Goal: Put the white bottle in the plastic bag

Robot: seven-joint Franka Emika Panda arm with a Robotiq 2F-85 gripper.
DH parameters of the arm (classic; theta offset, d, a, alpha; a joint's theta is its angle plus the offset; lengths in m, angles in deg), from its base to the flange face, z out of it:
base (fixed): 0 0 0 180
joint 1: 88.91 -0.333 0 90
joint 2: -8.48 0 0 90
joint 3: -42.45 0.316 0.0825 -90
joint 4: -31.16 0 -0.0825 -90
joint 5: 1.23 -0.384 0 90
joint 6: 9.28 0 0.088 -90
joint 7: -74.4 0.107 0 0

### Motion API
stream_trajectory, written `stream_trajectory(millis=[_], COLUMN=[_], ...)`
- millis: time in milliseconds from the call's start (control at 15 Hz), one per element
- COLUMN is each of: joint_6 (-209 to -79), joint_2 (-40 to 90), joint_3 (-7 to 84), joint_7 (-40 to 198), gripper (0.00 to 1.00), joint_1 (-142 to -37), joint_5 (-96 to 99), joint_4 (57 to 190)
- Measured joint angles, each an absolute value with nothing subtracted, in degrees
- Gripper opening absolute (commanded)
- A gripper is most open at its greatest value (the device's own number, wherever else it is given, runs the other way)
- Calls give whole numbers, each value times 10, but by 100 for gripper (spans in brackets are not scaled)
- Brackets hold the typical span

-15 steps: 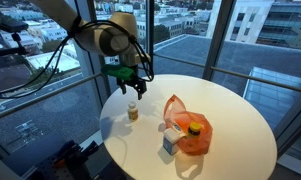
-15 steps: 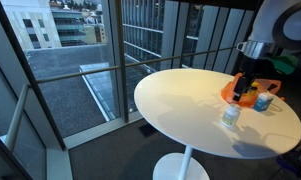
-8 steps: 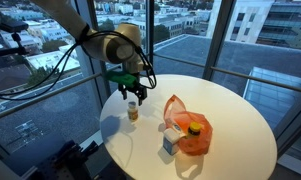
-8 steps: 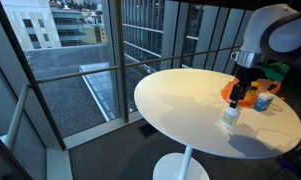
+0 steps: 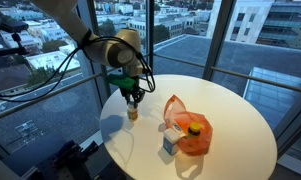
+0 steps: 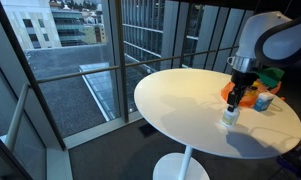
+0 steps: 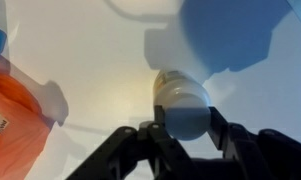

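The white bottle (image 5: pixel 132 114) (image 6: pixel 230 117) stands upright near the edge of the round white table (image 5: pixel 235 110) (image 6: pixel 180 100). My gripper (image 5: pixel 132 101) (image 6: pixel 233 104) has come down over it from above. In the wrist view the bottle (image 7: pixel 180 97) fills the gap between the two black fingers (image 7: pixel 157 127), which are still closing around it, so my gripper (image 7: pixel 183 118) is not yet shut on it. The orange plastic bag (image 5: pixel 187 132) (image 6: pixel 236 92) (image 7: pixel 10 110) lies a short way beside the bottle, with its mouth lifted.
A small blue and white box (image 5: pixel 170 141) and a yellow-capped item (image 5: pixel 194 128) sit at or in the bag. Glass window walls with railings (image 5: pixel 240 75) (image 6: pixel 110 70) surround the table. The table edge runs close by the bottle.
My gripper has come down from above the bottle to around it, and its fingers have closed from wide open to about half open, still closing toward the bottle's sides. The bottle and bag have stayed in place.
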State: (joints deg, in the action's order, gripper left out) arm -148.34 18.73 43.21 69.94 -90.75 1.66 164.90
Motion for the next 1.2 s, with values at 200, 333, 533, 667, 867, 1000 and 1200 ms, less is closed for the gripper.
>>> stream_trajectory(millis=[200, 333, 533, 667, 867, 1000, 1200], joint_6=[-1483, -1480, -1456, -1436, -1412, -1398, -1386], joint_2=[183, 170, 138, 117, 92, 83, 82], joint_3=[432, 431, 425, 419, 408, 399, 384], joint_7=[700, 700, 702, 703, 707, 710, 711], gripper=[19, 19, 19, 19, 19, 19, 19], joint_1=[-908, -907, -902, -896, -883, -872, -855], joint_5=[17, 17, 17, 17, 17, 18, 18], joint_4=[1644, 1640, 1633, 1627, 1619, 1610, 1592])
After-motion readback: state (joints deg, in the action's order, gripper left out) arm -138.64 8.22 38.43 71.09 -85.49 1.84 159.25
